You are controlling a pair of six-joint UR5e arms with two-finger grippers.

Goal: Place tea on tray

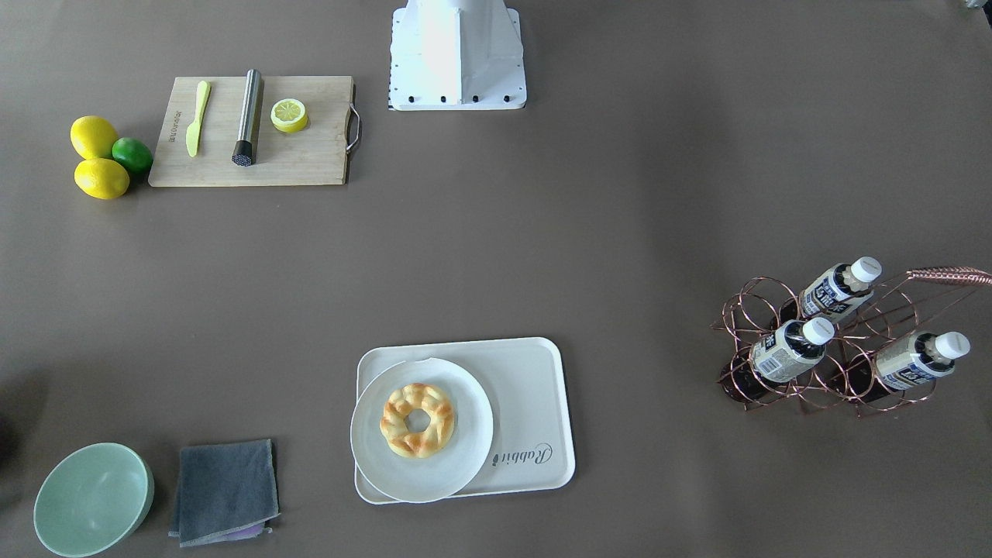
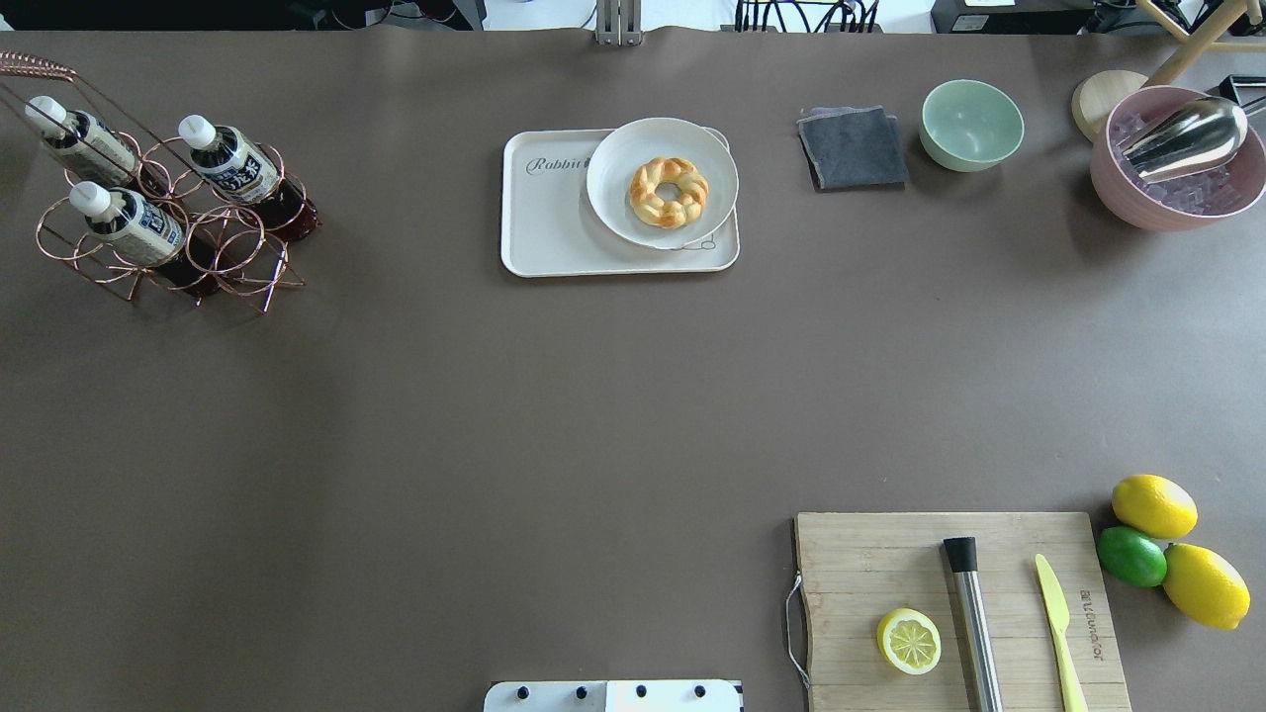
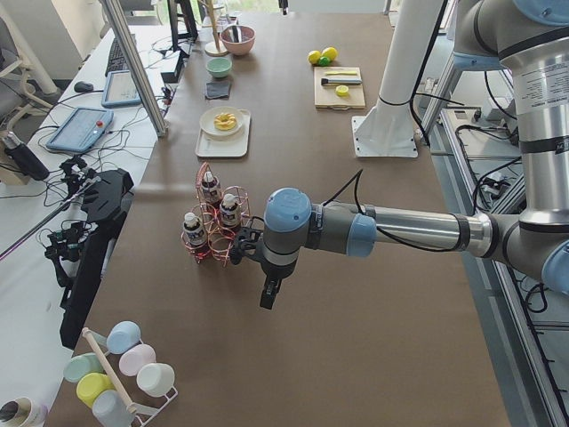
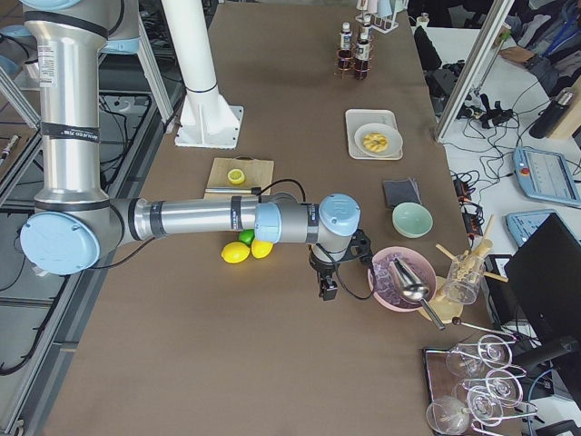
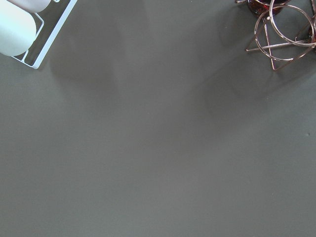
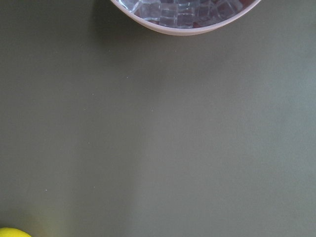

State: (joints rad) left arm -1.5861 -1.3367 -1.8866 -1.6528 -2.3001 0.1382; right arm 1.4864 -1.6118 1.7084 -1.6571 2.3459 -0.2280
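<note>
Risk no. 1 imo is the copper wire rack (image 1: 856,339). All 3 bottles sit upright in its rings, caps up. It looks light, so pulling the tea (image 1: 790,350) (I'd go for the one on the tray side) off-axis could snag a ring and drag or tip the whole thing. The other 2 bottles are close by, so a wide approach prob bumps them too.

Risk no. 2 is the drop-off. The tray (image 1: 527,380) is mostly covered by a round white plate (image 1: 368,457) w/ a donut (image 1: 442,422) on it, and the plate hangs over the tray's edge. Only a strip of bare tray is left on the rack side. A tall, narrow bottle set down there could land on the raised rim, nudge the plate, or just topple. The plastic also looks smooth, so a shallow grip might slip.

Left claw (image 3: 267,298) hangs over the worktop (image 1: 542,256) near the rack, holding nothing afaict. Right claw (image 4: 327,289) is well apart from the tea, next to a pink bowl of ice (image 4: 399,277). Both show up only in the side views, so I can't tell if their fingers are apart or together.

Writing: grey script "Rabbit" on the tray reads fine. Bottle labels are cream w/ navy print, too small to read. The wooden cutting board (image 1: 310,147) has a small stamp I can't make out.
</note>
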